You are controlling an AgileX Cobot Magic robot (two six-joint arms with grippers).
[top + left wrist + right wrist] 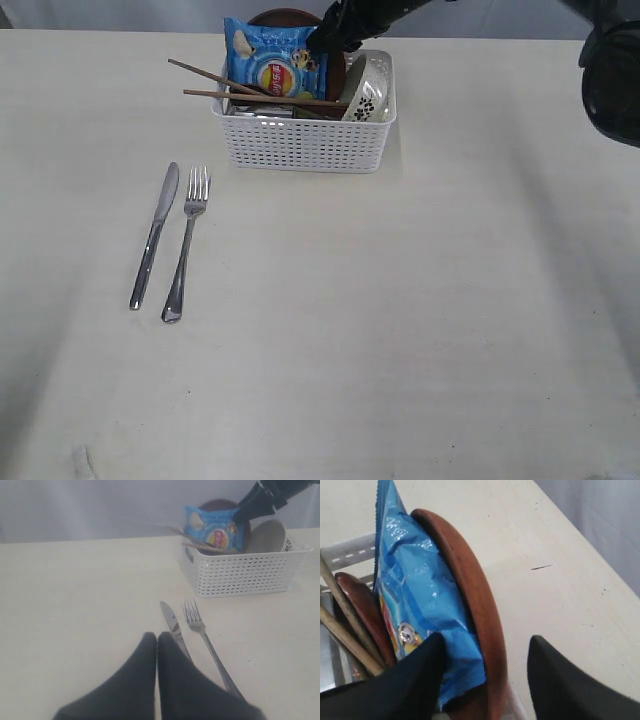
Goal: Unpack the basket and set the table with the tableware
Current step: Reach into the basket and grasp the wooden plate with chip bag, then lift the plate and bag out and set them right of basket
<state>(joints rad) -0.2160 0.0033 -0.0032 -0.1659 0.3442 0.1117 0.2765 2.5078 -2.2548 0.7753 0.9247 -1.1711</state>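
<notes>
At the far side of the table [420, 320], the white basket [305, 145] sits part-unpacked, with the right gripper [486, 642] open astride the brown plate [470, 580] and the blue snack bag [415, 580] leaning on it. Knife [153, 238] and fork [186, 245] lie laid at near left, by the closed, empty left gripper [157, 637]. The plate looks next: the jaws must pinch its rim alone, leaving the bag behind.

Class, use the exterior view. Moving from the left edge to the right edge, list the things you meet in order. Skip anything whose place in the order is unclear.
knife → fork → snack bag → bowl. The last two stand in the basket. The chopsticks are left out because they overlap others.
</notes>
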